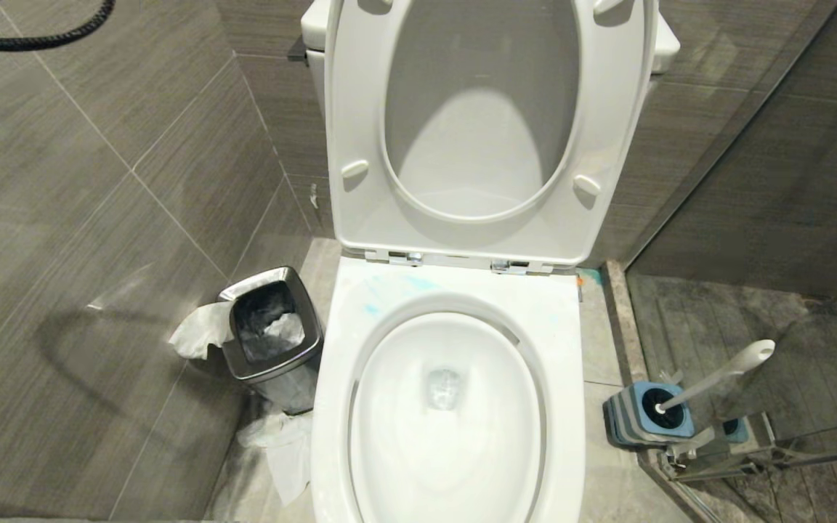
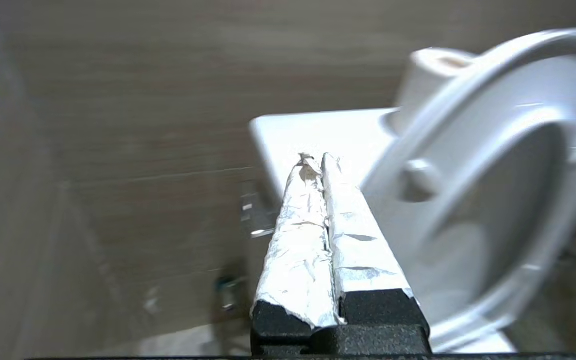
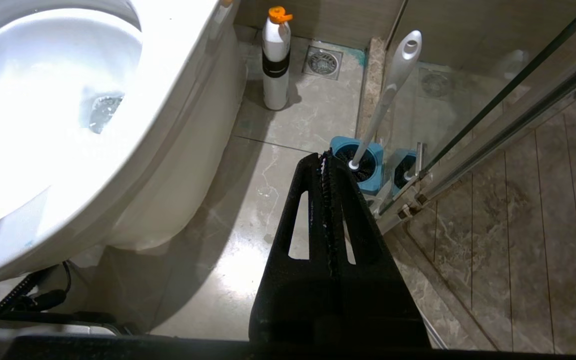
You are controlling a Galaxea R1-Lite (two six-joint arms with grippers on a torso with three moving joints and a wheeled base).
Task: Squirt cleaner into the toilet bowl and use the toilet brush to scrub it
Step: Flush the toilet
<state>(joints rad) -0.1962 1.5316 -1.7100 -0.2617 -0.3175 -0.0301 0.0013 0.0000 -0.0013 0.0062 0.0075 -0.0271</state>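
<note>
1. Standing open before me, the toilet bowl (image 1: 447, 407) has its seat (image 1: 462, 131) and lid raised against the tank, with a little water lying at the bottom of the glossy white basin

2. Pale blue smears of cleaner (image 1: 389, 290) mark the flat porcelain deck behind the bowl's opening, just below the hinges

3. My left gripper (image 2: 317, 162), its fingers (image 2: 298, 240) wrapped in silver foil, is pressed fully together and holds nothing; it points toward the side of the tank, beside the raised seat, and it does not show from my head camera

4. My right gripper (image 3: 325, 160) is likewise closed tight and empty, hanging over the tiled floor (image 3: 248, 200) between the bowl's outer wall and the glass shower door (image 3: 493, 130)

5. The toilet brush (image 1: 716, 378) sits untouched in its square blue-grey holder (image 1: 644, 421) on the floor at the bowl's right, bristle head down inside, white handle leaning away toward the glass; from my right wrist it lies just past my closed fingertips

6. A white bottle (image 3: 275, 55) with an orange cap stands upright on the floor beside the toilet's base, near a round floor drain (image 3: 323, 62)

7. A small steel bin (image 1: 269, 334) holding crumpled paper stands just beside the bowl on its left, with loose tissue (image 1: 197, 330) draped at its side and more lying on the floor in front of it
</note>
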